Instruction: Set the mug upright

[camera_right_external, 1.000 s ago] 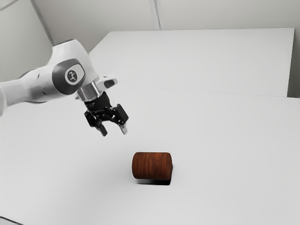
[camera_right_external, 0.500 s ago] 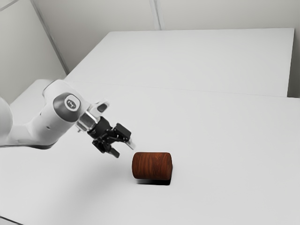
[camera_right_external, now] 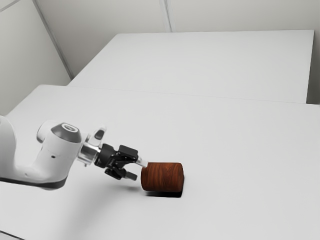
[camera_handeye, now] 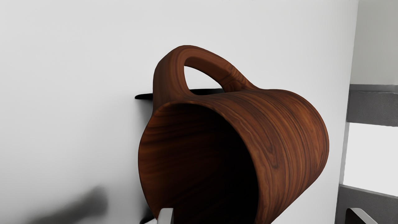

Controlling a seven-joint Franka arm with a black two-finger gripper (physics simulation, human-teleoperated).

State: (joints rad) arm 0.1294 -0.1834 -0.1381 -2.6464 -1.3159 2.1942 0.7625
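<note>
Surface (camera_right_external: 240, 145), white and broad, runs under the whole scene; a second pale slab (camera_right_external: 215, 65) lies beyond it, toward the top of the exterior view. Arm (camera_right_external: 50, 156) enters low from the exterior view's left, its wrist bent so the hand points toward the exterior view's right, dipping slightly. Mug (camera_right_external: 162, 177), dark brown wood grain, lies on its side on the surface, its open mouth (camera_handeye: 199, 161) facing the hand. Gripper (camera_right_external: 136, 169) is at that mouth end, close in; its fingers stand apart, clamped on nothing. Handle (camera_handeye: 169, 74) juts from the mug's wall on the side away from the fingertips. In the wrist view one fingertip (camera_handeye: 165, 216) overlaps the mouth near the rim, the other sits beyond the outer wall; contact with the rim cannot be told. Thin black shadow (camera_right_external: 165, 195) along the mug's underside.
</note>
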